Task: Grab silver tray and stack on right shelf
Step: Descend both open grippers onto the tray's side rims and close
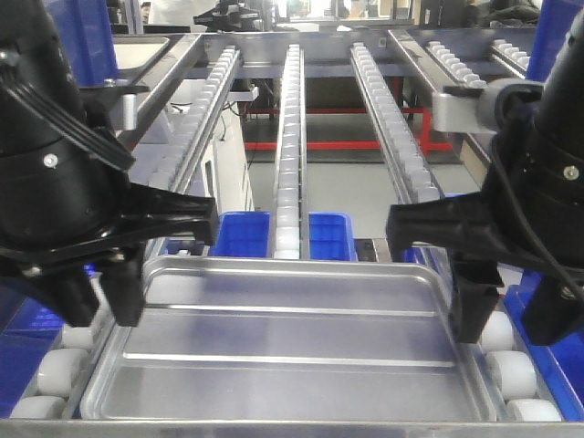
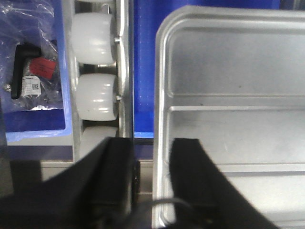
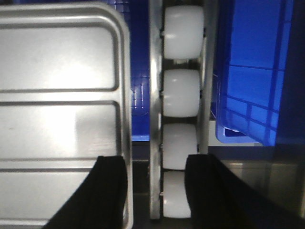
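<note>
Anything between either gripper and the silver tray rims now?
Nothing visible. Left gripper is open, fingers either side of the left rim of the silver tray. Right gripper is open astride the right rim; the white roller rail also shows in its gap, height relative to the fingers unclear.

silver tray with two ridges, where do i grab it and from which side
Take the shiny silver rectangular metal tray by the raised rims at its left and right edges, from above. It lies flat, with a gap between each rim and the white rollers for an outer finger. The open left gripper and right gripper straddle those rims.
</note>
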`<state>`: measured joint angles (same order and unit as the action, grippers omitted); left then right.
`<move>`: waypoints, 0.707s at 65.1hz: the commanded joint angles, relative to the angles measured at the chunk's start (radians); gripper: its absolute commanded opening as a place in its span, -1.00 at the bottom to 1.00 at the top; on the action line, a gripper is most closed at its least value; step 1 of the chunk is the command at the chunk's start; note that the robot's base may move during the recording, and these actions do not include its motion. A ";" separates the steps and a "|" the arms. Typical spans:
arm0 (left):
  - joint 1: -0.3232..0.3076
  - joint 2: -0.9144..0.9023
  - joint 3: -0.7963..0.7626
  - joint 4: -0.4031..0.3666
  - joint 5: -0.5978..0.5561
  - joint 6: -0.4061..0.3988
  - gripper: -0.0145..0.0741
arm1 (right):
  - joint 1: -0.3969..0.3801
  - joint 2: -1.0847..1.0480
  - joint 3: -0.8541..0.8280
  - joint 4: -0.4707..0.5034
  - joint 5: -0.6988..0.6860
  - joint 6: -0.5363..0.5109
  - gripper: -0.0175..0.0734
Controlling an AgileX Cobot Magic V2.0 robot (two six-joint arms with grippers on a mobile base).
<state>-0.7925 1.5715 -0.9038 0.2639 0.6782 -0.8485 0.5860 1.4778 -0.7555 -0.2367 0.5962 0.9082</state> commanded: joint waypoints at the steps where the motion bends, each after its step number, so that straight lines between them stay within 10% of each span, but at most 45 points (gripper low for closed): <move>1: -0.005 -0.033 -0.028 0.007 -0.006 0.000 -0.05 | -0.009 -0.010 -0.025 -0.012 -0.035 -0.018 0.31; 46: -0.003 -0.033 -0.028 0.008 -0.006 0.000 -0.08 | 0.003 0.004 -0.025 0.024 -0.134 -0.052 0.30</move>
<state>-0.7925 1.5715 -0.9038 0.2620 0.6805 -0.8485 0.5860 1.5107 -0.7555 -0.2024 0.4946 0.8675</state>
